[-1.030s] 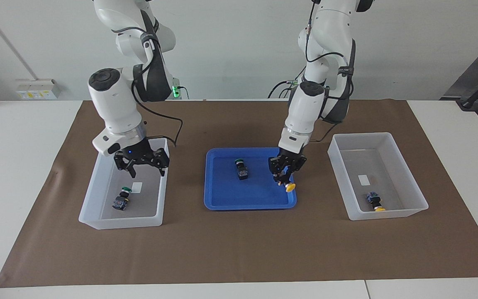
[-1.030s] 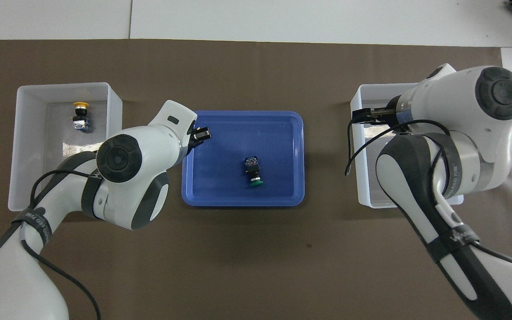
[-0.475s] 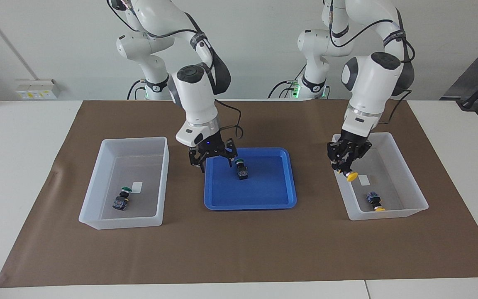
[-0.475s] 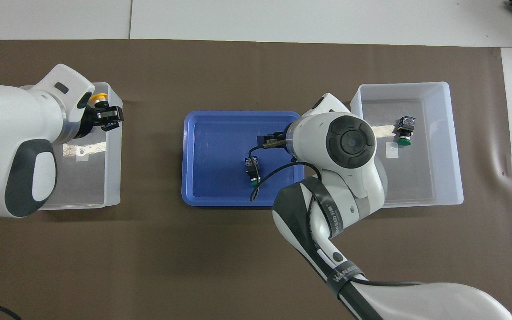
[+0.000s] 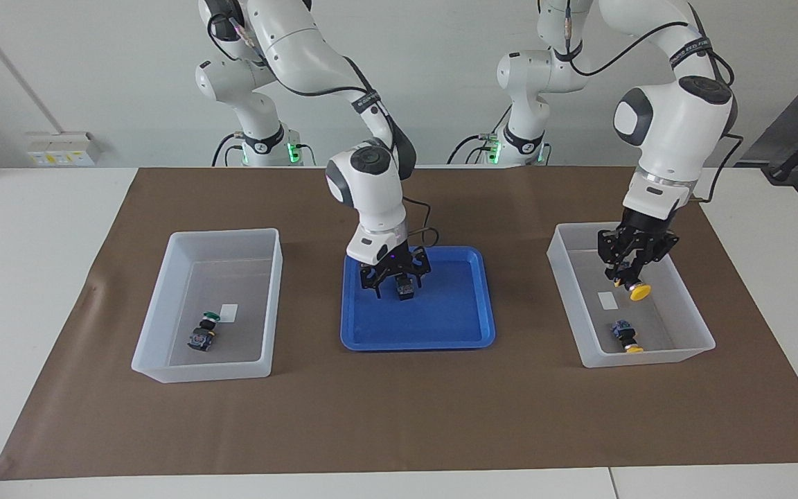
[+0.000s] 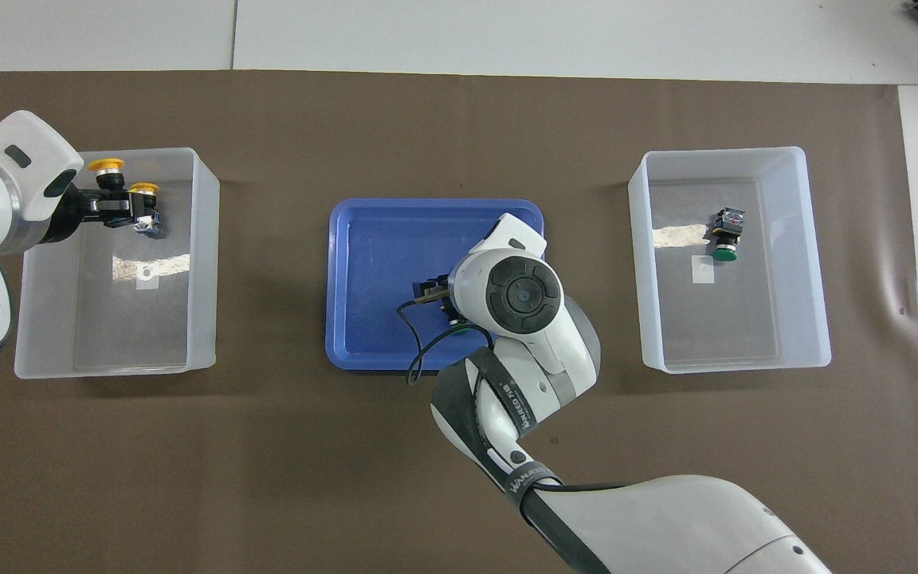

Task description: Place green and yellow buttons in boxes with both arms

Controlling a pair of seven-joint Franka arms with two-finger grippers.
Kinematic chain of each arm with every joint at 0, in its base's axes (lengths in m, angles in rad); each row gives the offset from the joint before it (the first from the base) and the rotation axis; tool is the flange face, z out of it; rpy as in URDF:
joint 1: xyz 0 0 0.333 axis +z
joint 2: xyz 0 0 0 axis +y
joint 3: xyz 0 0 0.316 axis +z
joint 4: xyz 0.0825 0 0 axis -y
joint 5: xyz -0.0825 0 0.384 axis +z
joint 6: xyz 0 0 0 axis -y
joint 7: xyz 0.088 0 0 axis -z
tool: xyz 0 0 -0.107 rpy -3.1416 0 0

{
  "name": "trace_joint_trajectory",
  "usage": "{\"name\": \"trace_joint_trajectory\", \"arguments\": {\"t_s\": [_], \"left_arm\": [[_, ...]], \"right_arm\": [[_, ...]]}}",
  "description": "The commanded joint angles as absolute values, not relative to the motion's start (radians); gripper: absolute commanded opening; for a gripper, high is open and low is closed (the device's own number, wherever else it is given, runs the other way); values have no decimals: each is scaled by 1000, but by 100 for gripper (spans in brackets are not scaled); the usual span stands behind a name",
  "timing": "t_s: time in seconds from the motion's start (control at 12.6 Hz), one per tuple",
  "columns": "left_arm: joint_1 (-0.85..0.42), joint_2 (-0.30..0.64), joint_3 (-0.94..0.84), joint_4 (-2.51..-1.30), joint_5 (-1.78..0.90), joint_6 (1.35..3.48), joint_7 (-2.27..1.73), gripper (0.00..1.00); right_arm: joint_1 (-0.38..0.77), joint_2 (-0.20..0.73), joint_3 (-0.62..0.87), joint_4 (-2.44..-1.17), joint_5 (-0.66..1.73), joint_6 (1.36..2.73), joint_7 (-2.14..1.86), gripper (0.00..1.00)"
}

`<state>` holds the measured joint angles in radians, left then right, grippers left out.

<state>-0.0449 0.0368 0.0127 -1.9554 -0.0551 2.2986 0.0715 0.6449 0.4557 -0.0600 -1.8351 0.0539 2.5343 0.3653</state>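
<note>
The left gripper (image 5: 631, 276) was clenched on a yellow button (image 5: 638, 292), holding it in the air over the box at the left arm's end (image 5: 690, 315). A second yellow button (image 5: 625, 337) lay on that box's floor, farther from the robots than the held one appeared.

The right gripper (image 5: 395, 276) was low over the blue tray (image 5: 440, 333), its fingers spread, one on each side of a green button (image 5: 406, 286) that lay on the tray floor; whether they touched it I could not tell.

Toward the right arm's end from the tray stood the other box (image 5: 163, 326), with another green button (image 5: 203, 330) lying inside, beside a small white label (image 5: 228, 312).
</note>
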Motion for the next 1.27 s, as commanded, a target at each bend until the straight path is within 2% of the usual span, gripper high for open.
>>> {"name": "trace_joint_trajectory", "arguments": {"t_s": [0.0,0.08,0.16,0.24,0.32,0.4,0.63,0.71,0.95,1.19], "left_arm": [[53,44,3,-1997,-223,2305,292,0],[78,52,3,-2022,-298,2327,370,0],[84,51,5,-2054,-313,2363,414,0],[84,51,5,-2077,-313,2397,423,0],[84,54,5,-2100,-313,2430,443,0],[84,55,5,-2121,-313,2445,465,0],[97,106,3,-2137,-319,2468,523,0],[94,138,3,-2138,-319,2497,529,0],[84,150,3,-2193,-319,2548,534,0],[80,190,2,-2198,-319,2597,532,0]], "right_arm": [[666,450,-63,-1856,58,2542,376,100],[670,448,-63,-1867,52,2542,374,100],[670,446,-64,-1868,51,2540,373,88],[670,448,-63,-1868,51,2542,373,64],[670,448,-63,-1867,51,2542,374,22],[670,448,-64,-1868,51,2542,379,0],[669,443,-64,-1852,48,2533,434,0],[657,413,-67,-1839,49,2489,434,0],[617,272,-97,-1799,52,2289,434,0],[484,186,-97,-1809,43,2200,411,0]]}}
